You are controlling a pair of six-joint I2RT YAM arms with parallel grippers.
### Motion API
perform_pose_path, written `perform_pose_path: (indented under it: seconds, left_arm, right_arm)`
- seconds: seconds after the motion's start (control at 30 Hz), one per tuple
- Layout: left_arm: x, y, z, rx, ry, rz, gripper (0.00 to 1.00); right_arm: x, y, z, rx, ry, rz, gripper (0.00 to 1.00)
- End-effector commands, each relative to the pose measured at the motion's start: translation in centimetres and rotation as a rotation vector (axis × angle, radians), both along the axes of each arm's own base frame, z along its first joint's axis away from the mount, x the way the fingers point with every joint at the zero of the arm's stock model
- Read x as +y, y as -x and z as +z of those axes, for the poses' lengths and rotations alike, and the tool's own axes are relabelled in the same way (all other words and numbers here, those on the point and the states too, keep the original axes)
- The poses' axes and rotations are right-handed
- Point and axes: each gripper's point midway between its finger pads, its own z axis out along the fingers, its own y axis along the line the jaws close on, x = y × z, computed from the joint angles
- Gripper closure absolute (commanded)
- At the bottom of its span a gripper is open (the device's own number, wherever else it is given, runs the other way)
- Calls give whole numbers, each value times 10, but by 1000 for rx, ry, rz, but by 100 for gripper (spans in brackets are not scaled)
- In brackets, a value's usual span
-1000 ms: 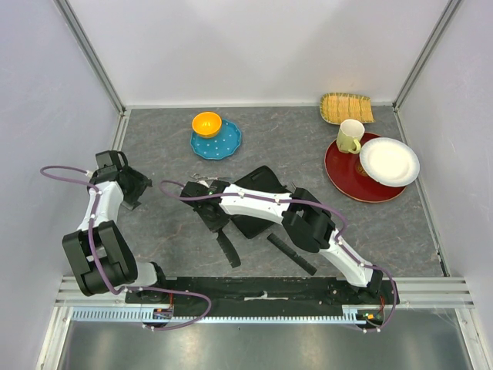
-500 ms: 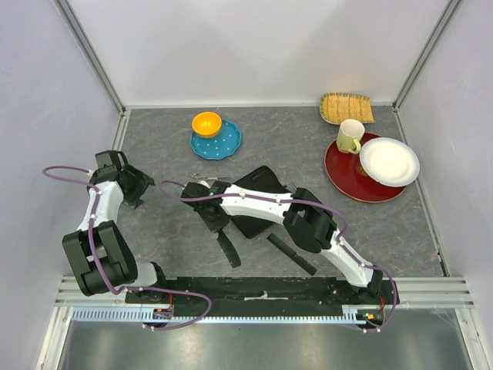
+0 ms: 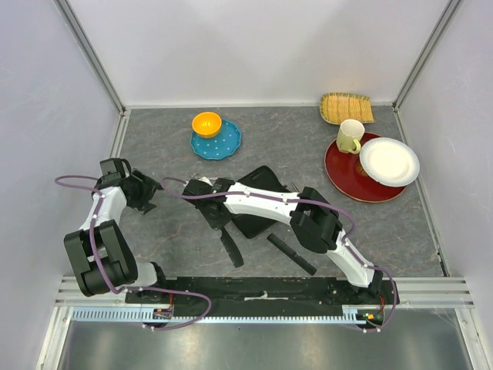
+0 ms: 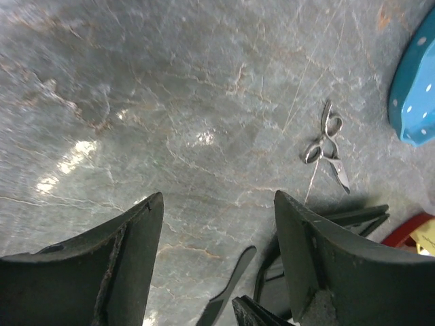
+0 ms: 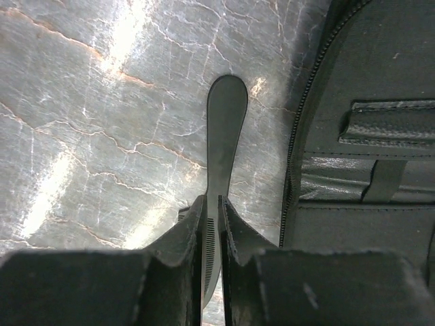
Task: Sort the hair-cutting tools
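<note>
A black comb lies on the bench just beside the zip case, pinched by the right gripper, whose jaws are narrowed onto it. This looks like the pickup step, and next the comb needs a clean lift. The left gripper hangs wide and empty near the scissors.

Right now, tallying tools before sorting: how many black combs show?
2: one comb sits in the right gripper, beside the case; the other comb lies loose on the table.
</note>
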Motion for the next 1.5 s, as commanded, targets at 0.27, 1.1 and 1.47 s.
perform_pose_path:
  seconds: [0.27, 1.1, 1.47]
  left_arm:
    - [-13, -9, 12, -84, 71, -19, 28]
    - [1, -25, 12, -74, 27, -4, 28]
    - [-5, -23, 11, -83, 55, -17, 28]
  right_arm:
    - [-8, 5, 4, 33, 7, -3, 57]
    - [-21, 7, -49, 149, 140, 1, 78]
    - [-6, -4, -23, 90, 62, 3, 85]
